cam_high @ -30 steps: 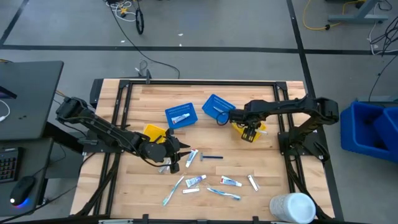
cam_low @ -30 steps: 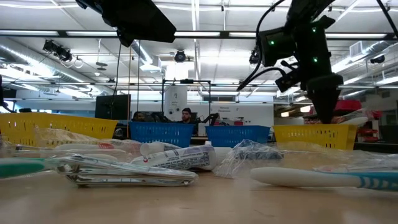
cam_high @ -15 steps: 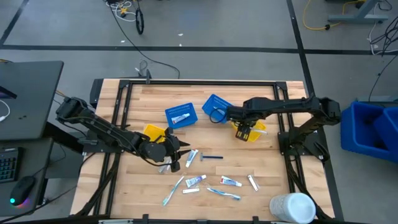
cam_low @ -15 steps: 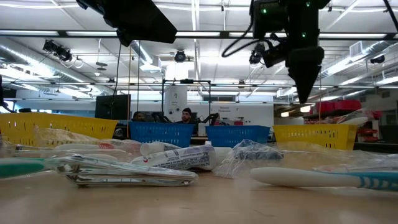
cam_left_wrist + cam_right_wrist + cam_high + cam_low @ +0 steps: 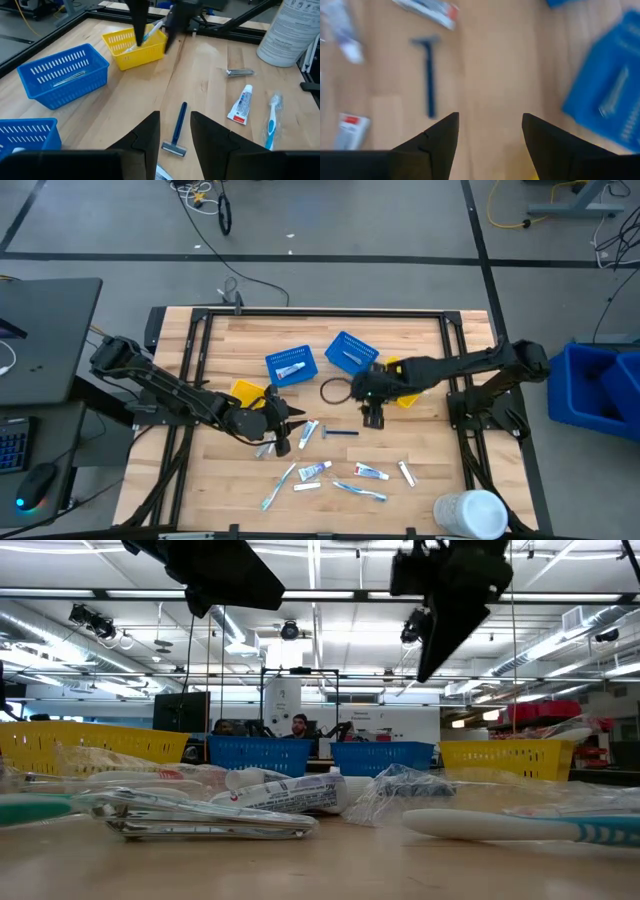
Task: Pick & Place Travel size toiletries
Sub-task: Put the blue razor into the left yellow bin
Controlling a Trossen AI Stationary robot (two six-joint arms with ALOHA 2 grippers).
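The travel size toiletries lie loose on the near half of the wooden table: white tubes (image 5: pixel 312 470), toothbrushes (image 5: pixel 360 490) and a dark blue razor (image 5: pixel 340 433). One more tube (image 5: pixel 292 368) lies in a blue basket. My left gripper (image 5: pixel 292 428) hangs open just left of the razor, whose head (image 5: pixel 173 148) lies on the table below and between its fingers. My right gripper (image 5: pixel 372 418) moves open above the table just right of the razor (image 5: pixel 427 75), pointing steeply down, with nothing between its fingers (image 5: pixel 442 135).
Two blue baskets (image 5: pixel 350 352) stand mid-table. One yellow basket (image 5: pixel 248 392) is by the left arm, and another (image 5: pixel 405 392) sits under the right arm. A large white cylinder (image 5: pixel 470 513) stands at the near right corner. Bare wood lies along the far edge.
My right gripper has left the yellow basket on the right. It has swung up and toward the table's left and near edge, still moving near the razor. It has also tipped and now points less steeply down.
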